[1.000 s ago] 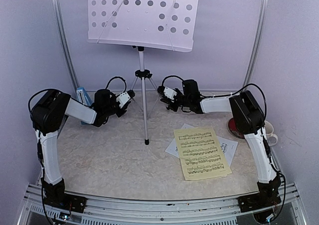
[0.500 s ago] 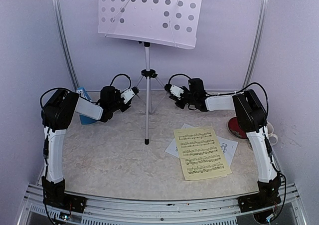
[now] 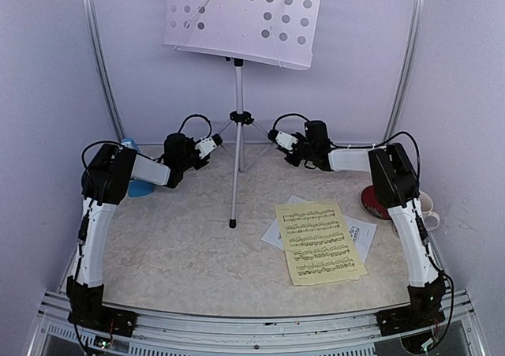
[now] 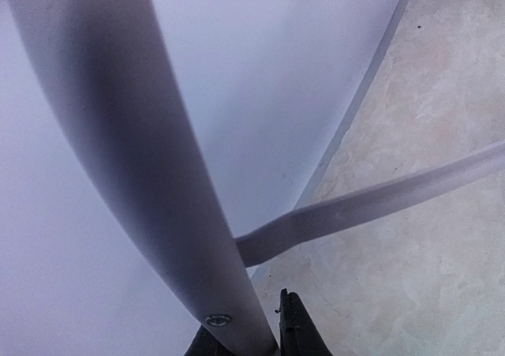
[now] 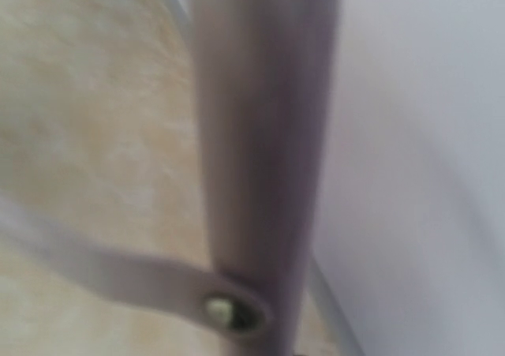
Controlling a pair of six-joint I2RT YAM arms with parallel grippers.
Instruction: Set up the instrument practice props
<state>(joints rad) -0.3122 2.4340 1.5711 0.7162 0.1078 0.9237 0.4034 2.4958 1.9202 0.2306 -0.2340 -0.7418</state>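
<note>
while the music stand [image 3: 239, 119] sits near-upright, left gripper [image 3: 215, 141] clamped on one leg, right gripper [image 3: 274, 135] closure not discernible: yellow sheet [image 3: 319, 241], white sheet [image 3: 361, 237], metronome [image 3: 140, 187] judged not yet placed.

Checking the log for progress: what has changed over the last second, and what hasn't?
Both arms reached farther toward the back wall, left gripper and right gripper at rear legs of the music stand, whose desk shifted back and right. Its front foot, the yellow sheet, white sheet and metronome stayed put.
</note>
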